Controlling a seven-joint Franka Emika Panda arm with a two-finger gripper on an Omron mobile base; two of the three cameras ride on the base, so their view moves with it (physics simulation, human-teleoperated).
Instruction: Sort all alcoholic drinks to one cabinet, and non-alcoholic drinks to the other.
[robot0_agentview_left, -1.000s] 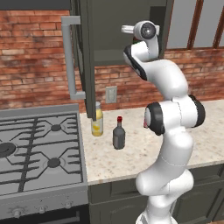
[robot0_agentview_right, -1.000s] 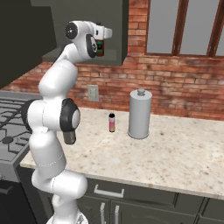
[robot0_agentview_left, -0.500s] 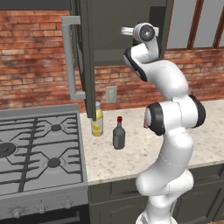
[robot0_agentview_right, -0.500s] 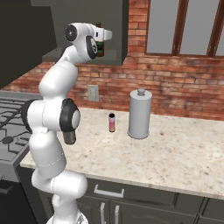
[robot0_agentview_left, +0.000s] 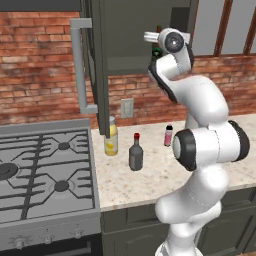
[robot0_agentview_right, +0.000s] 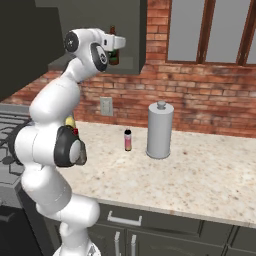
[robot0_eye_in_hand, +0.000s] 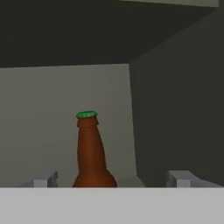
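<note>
A red brick wall backs a speckled stone counter (robot0_agentview_left: 150, 175) beside a grey gas stove (robot0_agentview_left: 42, 170). Left to right on the counter stand the yellow bottle (robot0_agentview_left: 111, 137), the grey red-capped bottle (robot0_agentview_left: 135, 153), the slim pink bottle (robot0_agentview_right: 128, 140) and a smooth metal canister (robot0_agentview_right: 160, 130). Up in the open cabinet (robot0_agentview_left: 130, 37), the gripper (robot0_eye_in_hand: 113, 178) is spread wide, its fingers short of the glossy brown beer bottle (robot0_eye_in_hand: 90, 153) standing upright on the shelf, not touching it.

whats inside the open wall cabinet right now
A brown beer bottle stands upright inside the cabinet, beyond the fingertips of the open gripper. The bottle's base sits below the hand view's edge, and the arm covers part of the cabinet interior.
</note>
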